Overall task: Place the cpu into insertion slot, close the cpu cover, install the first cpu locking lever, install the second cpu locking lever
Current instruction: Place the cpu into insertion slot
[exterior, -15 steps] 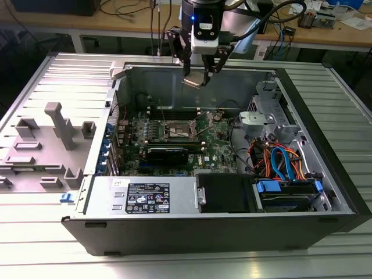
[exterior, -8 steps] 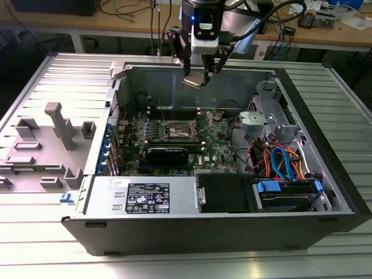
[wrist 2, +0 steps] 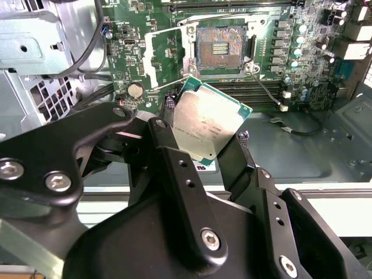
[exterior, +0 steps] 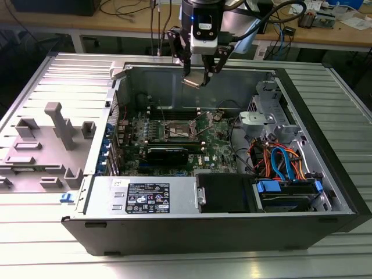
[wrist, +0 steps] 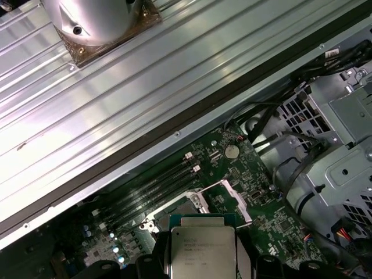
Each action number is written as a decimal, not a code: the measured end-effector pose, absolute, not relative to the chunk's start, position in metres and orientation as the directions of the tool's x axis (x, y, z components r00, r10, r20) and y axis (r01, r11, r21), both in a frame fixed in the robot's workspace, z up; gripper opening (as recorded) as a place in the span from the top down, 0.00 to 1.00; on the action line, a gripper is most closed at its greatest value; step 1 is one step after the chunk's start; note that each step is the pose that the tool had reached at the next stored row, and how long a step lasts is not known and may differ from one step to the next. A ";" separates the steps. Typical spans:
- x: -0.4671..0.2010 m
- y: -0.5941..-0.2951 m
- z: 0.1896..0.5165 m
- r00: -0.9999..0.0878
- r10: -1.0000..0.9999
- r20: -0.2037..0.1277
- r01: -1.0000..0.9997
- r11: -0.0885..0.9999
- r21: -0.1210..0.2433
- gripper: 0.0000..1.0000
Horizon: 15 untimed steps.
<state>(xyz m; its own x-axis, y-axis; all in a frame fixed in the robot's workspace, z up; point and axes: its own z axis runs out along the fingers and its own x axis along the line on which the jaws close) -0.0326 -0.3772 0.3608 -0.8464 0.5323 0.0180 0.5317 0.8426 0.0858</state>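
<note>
My gripper (exterior: 197, 74) hangs above the far wall of the open computer case, shut on the cpu (exterior: 192, 82). In both wrist views the cpu (wrist 2: 210, 122) (wrist: 202, 249) is a silver-topped square with a green edge, pinched at two opposite sides by the black fingers (wrist 2: 165, 131). Below it on the green motherboard lies the insertion slot (wrist 2: 222, 46) (exterior: 176, 131), its dark contact field bare. The cpu cover (wrist 2: 164, 53) (wrist: 231, 199) is swung open beside the slot. A thin wire locking lever (wrist 2: 268, 88) stands loose off the slot's corner.
The case (exterior: 174, 200) lies on a ribbed metal table (exterior: 52, 87). Memory slots (wrist 2: 261, 90) run beside the socket. A drive cage (exterior: 264, 119) and orange and blue cables (exterior: 279, 160) are at the exterior view's right. Grey fixtures (exterior: 58, 125) stand on the left.
</note>
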 end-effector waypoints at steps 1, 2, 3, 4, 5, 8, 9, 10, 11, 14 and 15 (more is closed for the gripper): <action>-0.033 -0.377 0.361 -0.840 0.542 0.018 0.541 0.837 0.086 0.46; -0.033 -0.377 0.361 -0.835 0.549 0.018 0.549 0.832 0.086 0.46; -0.033 -0.377 0.360 -0.828 0.561 0.018 0.560 0.824 0.086 0.46; -0.033 -0.377 0.360 -0.820 0.572 0.018 0.571 0.816 0.086 0.46; -0.033 -0.377 0.360 -0.808 0.589 0.018 0.588 0.804 0.086 0.46; -0.033 -0.377 0.360 -0.795 0.606 0.018 0.605 0.791 0.086 0.46; -0.033 -0.377 0.360 -0.795 0.606 0.018 0.605 0.791 0.086 0.46; -0.033 -0.377 0.360 -0.794 0.607 0.018 0.607 0.790 0.086 0.46; -0.033 -0.377 0.359 -0.793 0.609 0.018 0.608 0.789 0.086 0.46; -0.033 -0.377 0.359 -0.793 0.609 0.018 0.608 0.789 0.086 0.46; -0.033 -0.377 0.359 -0.793 0.609 0.018 0.608 0.789 0.086 0.46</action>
